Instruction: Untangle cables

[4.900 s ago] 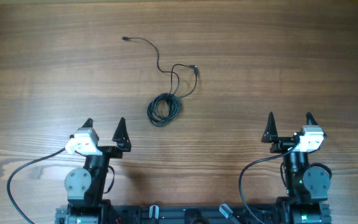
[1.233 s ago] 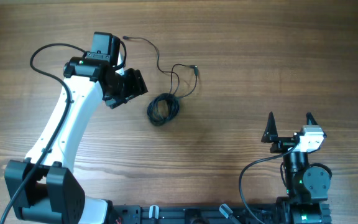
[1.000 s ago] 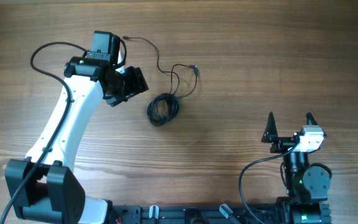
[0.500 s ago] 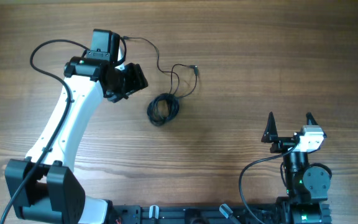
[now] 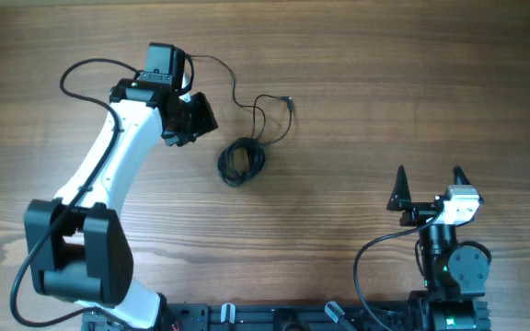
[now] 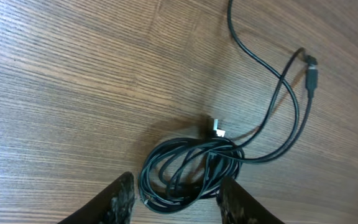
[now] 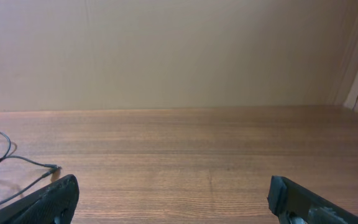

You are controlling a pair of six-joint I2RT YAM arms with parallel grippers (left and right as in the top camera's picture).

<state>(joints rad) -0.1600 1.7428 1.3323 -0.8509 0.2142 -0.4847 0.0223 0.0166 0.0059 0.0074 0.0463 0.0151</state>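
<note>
We see thin, glossy black cables (image 5: 242, 161) on the wood-grain table (image 5: 385, 92): a tight coil trailing loose loops to small plugs. Our left gripper (image 5: 194, 115) hovers near the coil, partly spread and empty. The right gripper (image 5: 429, 175) gapes wide, empty. Since a moment ago the left arm has shifted; the cables lie unmoved.

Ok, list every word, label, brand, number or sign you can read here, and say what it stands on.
None can be read. The cables and their plugs show no marking. The left arm and right arm show no legible label. The table is bare wood grain.
</note>
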